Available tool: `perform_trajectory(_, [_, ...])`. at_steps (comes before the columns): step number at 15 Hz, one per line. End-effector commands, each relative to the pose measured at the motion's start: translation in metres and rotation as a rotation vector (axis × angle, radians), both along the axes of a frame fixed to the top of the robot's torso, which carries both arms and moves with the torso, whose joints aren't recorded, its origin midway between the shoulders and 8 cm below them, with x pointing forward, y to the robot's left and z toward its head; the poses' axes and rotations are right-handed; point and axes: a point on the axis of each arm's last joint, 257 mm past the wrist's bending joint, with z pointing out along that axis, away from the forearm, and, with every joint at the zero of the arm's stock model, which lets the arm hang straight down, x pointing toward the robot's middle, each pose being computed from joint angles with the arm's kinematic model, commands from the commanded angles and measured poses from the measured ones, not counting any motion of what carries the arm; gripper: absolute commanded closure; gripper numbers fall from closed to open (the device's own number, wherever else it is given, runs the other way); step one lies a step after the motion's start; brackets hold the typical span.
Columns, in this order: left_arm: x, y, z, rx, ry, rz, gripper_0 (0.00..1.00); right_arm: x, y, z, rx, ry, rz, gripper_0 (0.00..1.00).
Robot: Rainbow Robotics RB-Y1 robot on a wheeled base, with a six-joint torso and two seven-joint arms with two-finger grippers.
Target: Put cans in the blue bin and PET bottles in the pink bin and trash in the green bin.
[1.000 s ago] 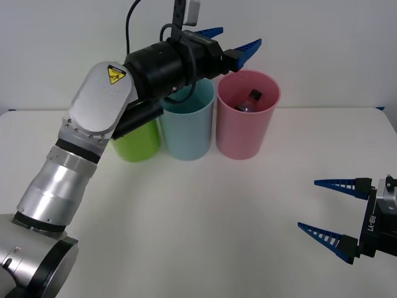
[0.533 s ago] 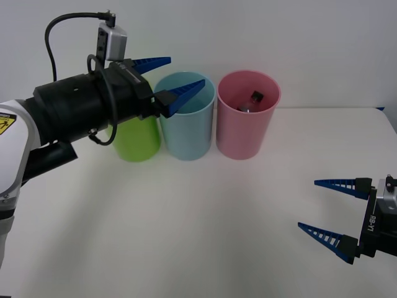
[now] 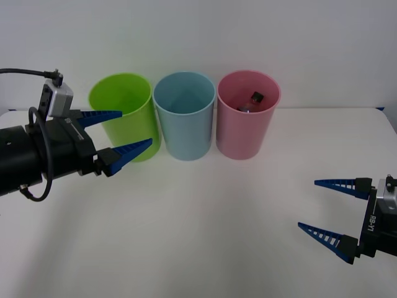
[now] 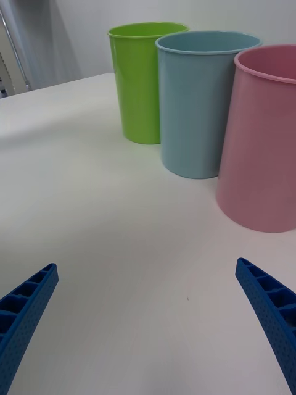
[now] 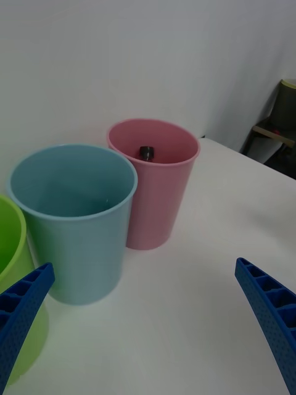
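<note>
Three bins stand in a row at the back of the white table: the green bin (image 3: 121, 115) on the left, the blue bin (image 3: 184, 115) in the middle, the pink bin (image 3: 247, 115) on the right. A PET bottle (image 3: 251, 102) with a black cap lies inside the pink bin, its cap (image 5: 146, 152) also showing in the left wrist view. My left gripper (image 3: 134, 131) hangs open and empty in front of the green bin. My right gripper (image 3: 308, 205) stands open and empty at the table's front right, far from the bins.
The white table (image 3: 205, 223) stretches bare between the bins and the grippers. In the right wrist view the green bin (image 4: 143, 80), blue bin (image 4: 194, 105) and pink bin (image 4: 262, 142) stand ahead. A dark shelf (image 5: 280, 133) sits in the room beyond the table's far corner.
My left arm has swung back from above the pink bin, leftward and down, to a spot in front of the green bin. The right arm has not moved.
</note>
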Motion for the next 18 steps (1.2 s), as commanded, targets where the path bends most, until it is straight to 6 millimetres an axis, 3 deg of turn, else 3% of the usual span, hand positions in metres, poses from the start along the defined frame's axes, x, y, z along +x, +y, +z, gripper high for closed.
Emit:
perform_trajectory(1, [-0.018,0.017,-0.023,-0.017,0.102,0.059,0.0,0.0,0.0,0.0,0.0,0.0,0.0,0.0])
perform_trajectory(8, [-0.055,0.039,-0.073,0.005,0.278,0.131,0.0,0.0,0.0,0.0,0.0,0.0,0.0,0.0])
perform_trajectory(13, [-0.072,0.038,-0.086,-0.013,0.319,0.129,0.0,0.0,0.0,0.0,0.0,0.0,0.0,0.0])
perform_trajectory(18, [-0.074,0.044,-0.09,-0.016,0.32,0.145,0.0,0.0,0.0,0.0,0.0,0.0,0.0,0.0])
